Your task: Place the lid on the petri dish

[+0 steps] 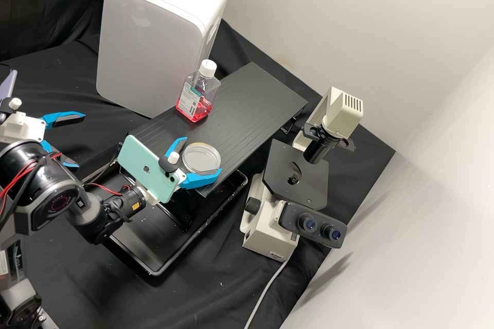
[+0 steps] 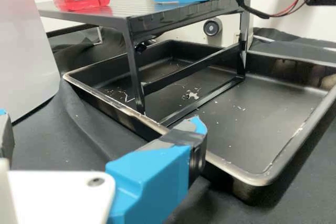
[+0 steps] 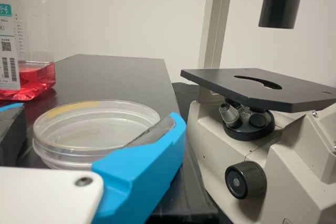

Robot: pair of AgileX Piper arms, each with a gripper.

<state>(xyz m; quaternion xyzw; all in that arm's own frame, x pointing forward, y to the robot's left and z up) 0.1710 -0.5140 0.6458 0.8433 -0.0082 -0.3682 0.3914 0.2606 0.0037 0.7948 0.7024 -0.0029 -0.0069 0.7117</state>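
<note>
In the high view, your right end effector (image 1: 199, 160) sits at frame centre, its blue fingers apart and straddling the petri dish (image 1: 201, 154) on the near edge of the black rack (image 1: 252, 103). Your left end effector (image 1: 78, 141) hangs wide open at the left edge, above the desk (image 1: 216, 288). In the left wrist view, the tray (image 2: 252, 178) lies beneath the rack. In the right wrist view, the lid (image 3: 97, 113) sits on the dish at lower left. The red-filled bottle (image 3: 21, 51) stands at upper left and the microscope (image 3: 273, 145) at right.
</note>
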